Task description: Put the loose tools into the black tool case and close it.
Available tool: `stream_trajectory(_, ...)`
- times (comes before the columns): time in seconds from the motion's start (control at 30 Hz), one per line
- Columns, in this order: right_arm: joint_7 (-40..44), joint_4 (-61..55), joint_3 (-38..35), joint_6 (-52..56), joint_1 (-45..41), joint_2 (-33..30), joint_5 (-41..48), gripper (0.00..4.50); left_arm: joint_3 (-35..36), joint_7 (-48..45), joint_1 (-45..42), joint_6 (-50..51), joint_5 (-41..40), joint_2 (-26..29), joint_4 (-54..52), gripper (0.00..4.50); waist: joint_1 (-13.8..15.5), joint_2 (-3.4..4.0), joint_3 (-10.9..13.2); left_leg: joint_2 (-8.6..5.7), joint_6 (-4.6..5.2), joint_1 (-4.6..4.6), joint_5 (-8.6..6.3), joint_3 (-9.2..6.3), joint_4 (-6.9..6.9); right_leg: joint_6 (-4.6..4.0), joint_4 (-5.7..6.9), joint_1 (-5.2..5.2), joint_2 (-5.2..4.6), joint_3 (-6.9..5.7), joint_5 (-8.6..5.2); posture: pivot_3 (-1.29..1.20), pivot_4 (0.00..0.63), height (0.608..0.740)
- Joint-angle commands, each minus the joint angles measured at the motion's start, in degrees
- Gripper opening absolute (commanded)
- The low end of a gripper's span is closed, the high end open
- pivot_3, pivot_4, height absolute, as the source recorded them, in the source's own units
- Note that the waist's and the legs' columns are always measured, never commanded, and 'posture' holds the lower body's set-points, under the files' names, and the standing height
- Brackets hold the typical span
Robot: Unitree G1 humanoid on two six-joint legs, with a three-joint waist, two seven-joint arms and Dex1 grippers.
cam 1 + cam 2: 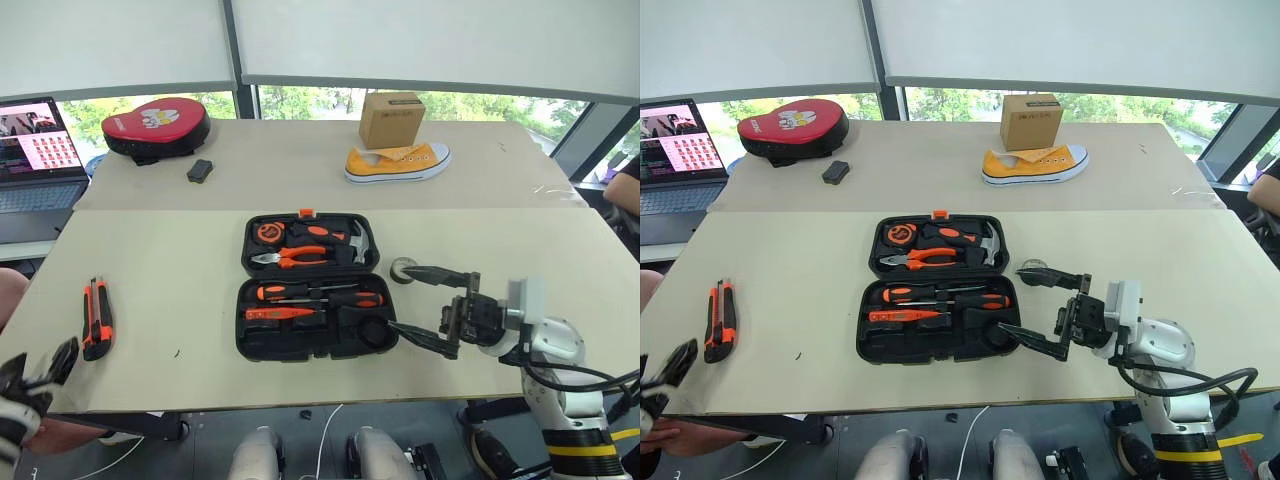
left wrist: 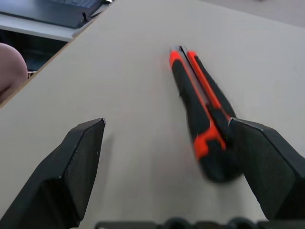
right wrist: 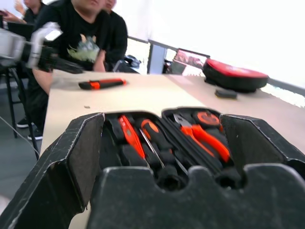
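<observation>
Knife (image 1: 96, 319) first: smooth orange-and-black plastic, flat on the table's left, well apart from the case, your left gripper (image 2: 167, 157) spread wide just short of it. Straddle the handle and close. The textured black case (image 1: 310, 286) lies open mid-table, tape roll (image 1: 404, 268) beside it, your right gripper (image 1: 425, 312) released there.

Head pair high, facing down and forward over the open tool case (image 1: 310, 287); left wrist close and low, aimed along the utility knife (image 2: 202, 114); right wrist level beside that case, facing across it, sharing knife and case.
</observation>
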Motion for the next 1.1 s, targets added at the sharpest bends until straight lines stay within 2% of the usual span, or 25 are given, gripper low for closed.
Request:
stream_trajectory(0.03, -0.4, -2.0, 0.1, 1.0, -0.8, 0.1, 1.3, 4.50, -3.6, 3.3, -4.8, 5.6, -0.1, 2.4, -1.2, 4.44, -0.1, 0.00, 0.0, -0.02, 0.00, 0.00, 0.00, 0.00, 0.00, 0.04, -0.01, 0.00, -0.01, 0.00, 0.02, 0.00, 0.150, 0.740)
stream_trajectory(0.23, -0.7, -2.8, 1.0, 1.3, -0.5, 0.1, 1.0, 4.50, -8.0, 7.5, -10.6, 13.0, 3.1, 4.8, 2.3, 4.44, -0.5, 0.00, 0.0, -0.01, -0.07, 0.00, -0.01, 0.00, -0.11, 0.04, 0.00, -0.06, 0.03, 0.00, 0.03, 0.00, 0.150, 0.740)
stream_trajectory(0.3, -1.1, -3.1, 0.9, 1.4, -0.3, -0.1, 1.0, 4.50, -8.6, 8.4, -10.9, 15.1, 3.8, 5.0, 2.3, 3.88, -0.5, 0.00, 0.0, -0.01, -0.10, 0.03, 0.00, 0.01, -0.16, 0.01, 0.00, -0.08, 0.06, 0.00, 0.04, 0.00, 0.150, 0.740)
stream_trajectory(0.33, -1.2, -3.3, 0.8, 1.5, -0.2, -0.2, 1.0, 4.50, -9.1, 8.1, -10.8, 14.8, 4.7, 5.3, 2.2, 3.74, -0.5, 0.00, 0.0, 0.01, -0.10, 0.05, 0.00, 0.00, -0.19, 0.01, 0.00, -0.07, 0.04, 0.01, 0.04, 0.00, 0.150, 0.740)
stream_trajectory(0.5, -1.3, -3.7, 0.4, 2.1, 1.1, -1.3, 1.1, 4.50, -9.3, 4.9, -10.6, 11.1, 6.5, 5.0, 2.1, 1.94, -0.4, 0.01, 0.0, 0.00, -0.11, 0.06, 0.00, 0.02, -0.21, 0.01, -0.02, -0.07, -0.04, 0.02, 0.03, 0.00, 0.150, 0.740)
stream_trajectory(0.53, -1.2, -3.8, 0.2, 2.1, 1.3, -1.6, 1.1, 4.50, -9.1, 3.2, -10.5, 8.6, 7.1, 5.1, 2.4, 1.73, -0.3, 0.00, 0.0, 0.00, -0.12, 0.06, 0.00, 0.02, -0.22, 0.01, -0.02, -0.06, -0.05, 0.02, 0.03, 0.00, 0.150, 0.740)
stream_trajectory(0.6, -1.1, -3.8, -0.3, 2.2, 1.5, -2.3, 1.2, 4.50, -8.2, -2.5, -11.1, 2.6, 7.0, 5.8, 3.0, 1.74, -0.2, 0.00, 0.0, 0.00, -0.12, 0.06, 0.00, 0.02, -0.22, 0.00, -0.03, -0.06, -0.07, 0.01, 0.03, 0.00, 0.150, 0.740)
stream_trajectory(0.7, -1.2, -3.8, -1.4, 2.4, 2.0, -3.6, 1.4, 4.50, -8.8, -16.7, -13.0, -8.0, 5.3, 7.8, 1.9, 1.74, 0.0, -0.01, 0.0, 0.00, -0.32, 0.02, -0.09, 0.03, -0.21, -0.05, -0.04, -0.08, -0.11, -0.01, 0.04, 0.00, 0.150, 0.740)
stream_trajectory(0.87, 0.1, -3.7, -3.9, 2.2, 4.7, -6.6, 1.1, 4.50, -19.0, -43.8, -12.5, -12.3, -0.3, 14.9, -6.9, 1.74, 0.3, 0.03, 0.0, -0.03, -0.43, -0.02, -0.15, 0.09, -0.22, -0.11, -0.13, -0.08, -0.19, -0.01, 0.04, 0.00, 0.150, 0.740)
stream_trajectory(1.0, 4.4, -2.2, -5.3, -1.2, 8.1, -10.5, -1.6, 4.50, -32.0, -54.2, -14.7, -15.2, 6.8, 23.3, -10.0, 1.74, 0.3, 0.21, 0.1, -0.08, -0.07, -0.02, -0.02, 0.21, -0.26, -0.10, -0.23, -0.07, -0.16, 0.03, 0.03, 0.00, 0.150, 0.740)
stream_trajectory(1.1, 3.6, -2.1, -6.9, -1.3, 9.4, -10.9, -1.4, 4.50, -42.0, -53.4, -21.1, -18.0, 15.4, 23.9, -8.7, 1.74, 0.0, 0.30, 0.1, -0.06, -0.06, 0.01, -0.01, 0.24, -0.28, -0.09, -0.18, -0.09, 0.08, 0.04, 0.03, 0.00, 0.150, 0.740)
